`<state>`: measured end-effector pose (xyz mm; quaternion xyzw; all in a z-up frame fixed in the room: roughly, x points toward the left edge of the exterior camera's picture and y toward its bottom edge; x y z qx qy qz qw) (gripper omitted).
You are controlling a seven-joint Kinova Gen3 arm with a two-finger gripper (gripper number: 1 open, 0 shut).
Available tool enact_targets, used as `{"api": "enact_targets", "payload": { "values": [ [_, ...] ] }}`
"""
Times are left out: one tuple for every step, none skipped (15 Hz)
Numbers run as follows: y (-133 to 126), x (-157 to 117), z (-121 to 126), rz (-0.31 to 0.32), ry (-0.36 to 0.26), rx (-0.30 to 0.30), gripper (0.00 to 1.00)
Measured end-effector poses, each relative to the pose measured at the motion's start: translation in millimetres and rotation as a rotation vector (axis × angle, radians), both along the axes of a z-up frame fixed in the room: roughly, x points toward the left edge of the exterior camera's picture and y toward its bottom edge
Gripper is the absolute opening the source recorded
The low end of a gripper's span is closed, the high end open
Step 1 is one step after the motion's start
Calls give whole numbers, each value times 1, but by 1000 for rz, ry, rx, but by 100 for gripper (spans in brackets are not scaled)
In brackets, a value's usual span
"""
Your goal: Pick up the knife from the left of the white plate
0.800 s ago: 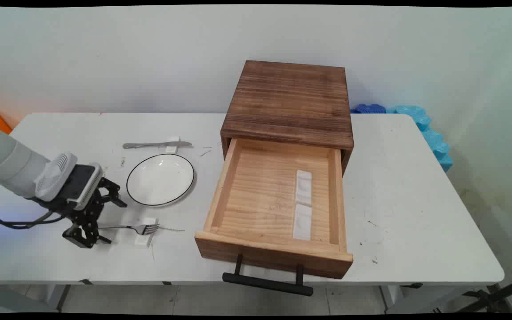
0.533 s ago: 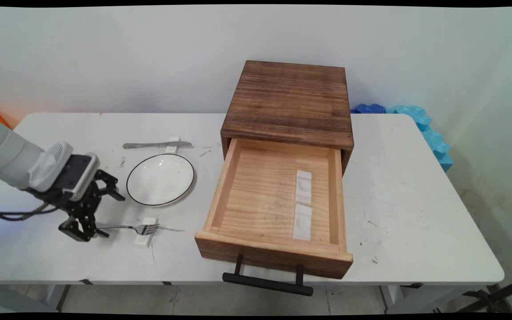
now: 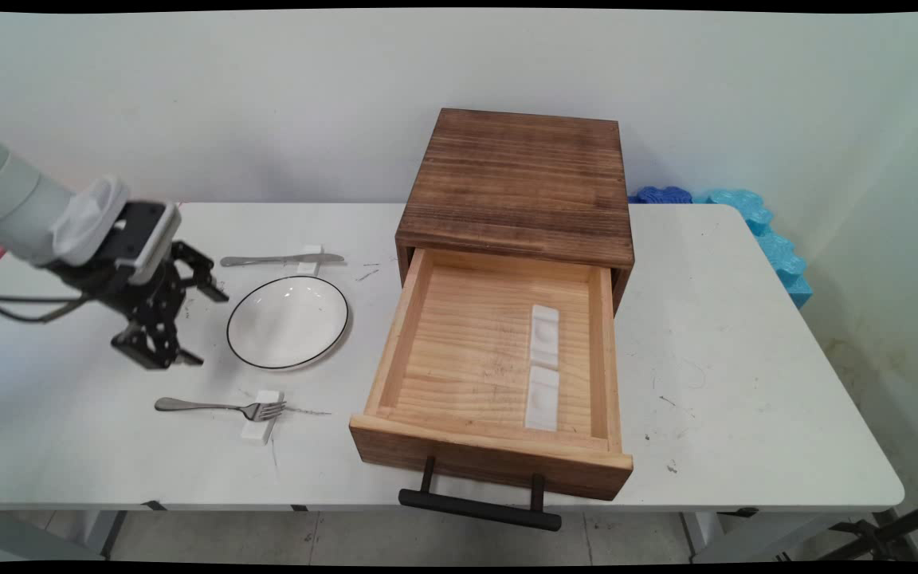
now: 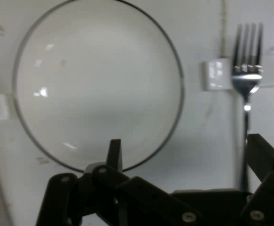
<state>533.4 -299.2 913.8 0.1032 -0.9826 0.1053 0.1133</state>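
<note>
Fork [image 3: 212, 407] lies near the front-left corner of the table [image 3: 746, 359], just in front of the plate and apart from it.

The wooden box [image 3: 515, 183] stands at the back edge, and its open drawer [image 3: 491, 351] reaches to the front edge. Two white rests lie inside the drawer. The black-rimmed plate [image 3: 288, 321] sits left of the drawer.

The gripper [image 3: 205, 328] hangs above the table at the plate's left rim. Its fingers are apart and hold nothing.

The fork's long axis runs along the front edge, with the handle toward the left edge and the tines toward the drawer. The tines are propped on a small white rest [image 3: 260, 426], so the perch looks slight. A low sweep of the fingers could likely nudge the handle and tip the tines off, or clip the plate's rim.
</note>
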Motion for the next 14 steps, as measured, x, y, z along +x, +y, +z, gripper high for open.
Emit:
{"api": "enact_targets", "payload": {
  "values": [
    [-10, 2, 5, 7, -1, -8, 100],
    [-18, 5, 8, 13, -3, -14, 100],
    [-24, 6, 10, 17, -5, -18, 100],
    [-33, 9, 13, 22, -8, -23, 100],
    [-44, 13, 15, 29, -12, -29, 100],
    [-54, 17, 16, 33, -15, -34, 100],
    [-65, 21, 16, 39, -18, -38, 100],
    [-76, 26, 16, 45, -21, -42, 100],
    [-88, 30, 16, 51, -24, -45, 100],
    [-97, 34, 15, 56, -26, -48, 100],
    [-108, 38, 15, 61, -30, -50, 100],
    [-119, 43, 14, 67, -33, -52, 100],
    [-127, 47, 13, 71, -36, -52, 100],
    [-137, 51, 11, 76, -39, -51, 100]
  ]
}}
